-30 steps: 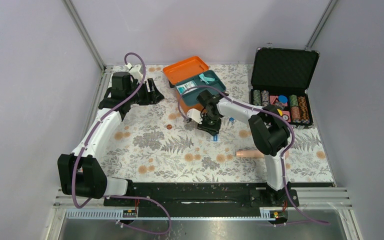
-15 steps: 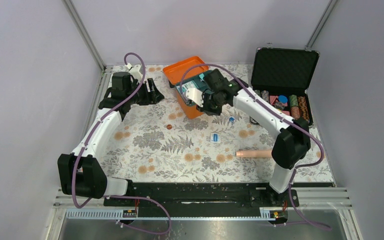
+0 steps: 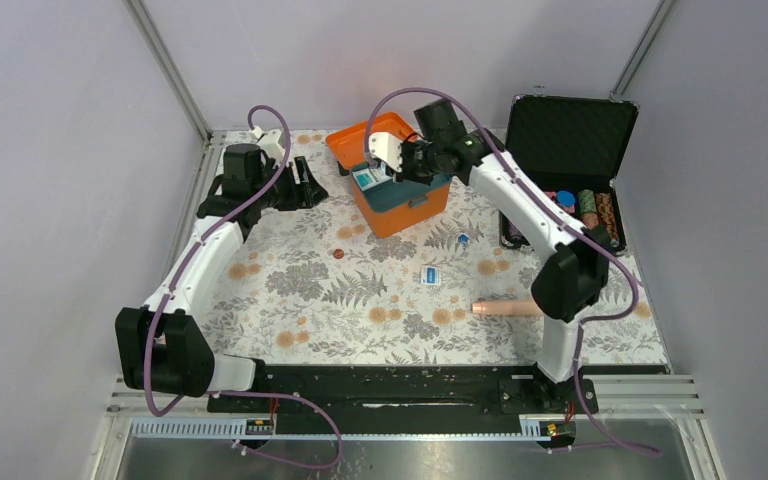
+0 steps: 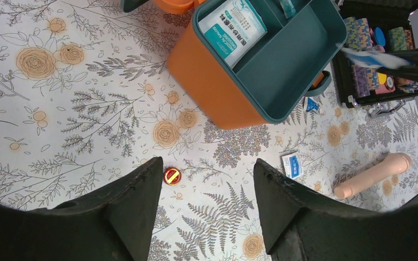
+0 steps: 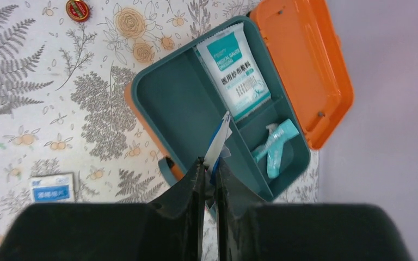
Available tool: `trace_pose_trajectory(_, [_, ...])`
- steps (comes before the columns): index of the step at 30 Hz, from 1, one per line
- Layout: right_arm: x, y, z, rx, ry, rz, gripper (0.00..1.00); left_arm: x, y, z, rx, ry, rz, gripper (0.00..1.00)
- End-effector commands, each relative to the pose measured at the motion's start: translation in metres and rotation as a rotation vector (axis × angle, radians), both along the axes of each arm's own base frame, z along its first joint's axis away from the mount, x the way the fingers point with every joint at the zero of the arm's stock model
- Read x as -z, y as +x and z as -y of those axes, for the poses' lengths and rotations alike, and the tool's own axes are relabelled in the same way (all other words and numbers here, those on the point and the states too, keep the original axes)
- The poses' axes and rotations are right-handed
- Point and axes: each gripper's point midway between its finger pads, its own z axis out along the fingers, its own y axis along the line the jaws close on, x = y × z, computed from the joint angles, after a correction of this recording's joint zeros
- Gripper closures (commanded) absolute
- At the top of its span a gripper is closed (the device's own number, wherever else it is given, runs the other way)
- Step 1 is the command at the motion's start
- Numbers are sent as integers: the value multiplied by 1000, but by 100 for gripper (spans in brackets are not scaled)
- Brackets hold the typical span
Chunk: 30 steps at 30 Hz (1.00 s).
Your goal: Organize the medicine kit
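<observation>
Right jaws pinch one thin packet (image 5: 218, 142) above the medicine kit (image 5: 305, 70), one large packet (image 5: 238, 76) inside; left jaws gape wide.

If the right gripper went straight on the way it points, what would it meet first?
Probably the teal insert tray, in its large compartment; the pinched packet would touch first. Depth is unclear.

Robot lab test cell, plain pale lilac wall panels (image 3: 60, 150) on three sides, slim aluminium corner posts (image 3: 165, 65), a table under a floral-printed cloth (image 3: 360, 290), two white-and-black robot arms (image 3: 200, 260) bolted to a black base rail (image 3: 380, 385) along its near edge, purple cables (image 3: 287, 135) looping above
</observation>
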Motion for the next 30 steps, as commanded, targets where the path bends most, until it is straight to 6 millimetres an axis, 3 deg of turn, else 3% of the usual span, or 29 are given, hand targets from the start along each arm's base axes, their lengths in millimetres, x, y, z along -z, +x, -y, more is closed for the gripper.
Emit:
trace_pose_trajectory(1, [21,23,-22,-58,12,34,84,-19,8,-5,-16,4,69,38])
trace_pose_trajectory(3, [23,29,-26,-40,24,30,69,-20,7,-5,-16,8,75,38])
trace_pose_trajectory(7, [13,35,-26,23,62,41,56,-18,6,-8,-22,18,71,38])
trace_pose_trajectory(10, [8,22,-21,26,81,27,52,-14,5,-8,-25,13,63,38])
trace_pose_trajectory(13, [10,-3,-11,35,105,-30,51,-12,8,-8,-30,-3,55,38])
trace_pose_trajectory(21, [100,-116,35,-110,-95,-447,47,-13,15,-7,-32,-13,51,38])
trace_pose_trajectory(25, [136,-136,62,-128,-277,-585,44,-10,15,-6,-32,-17,40,38])
trace_pose_trajectory(30, [170,-129,71,-127,-352,-576,40,-12,16,-6,-29,-15,41,38])
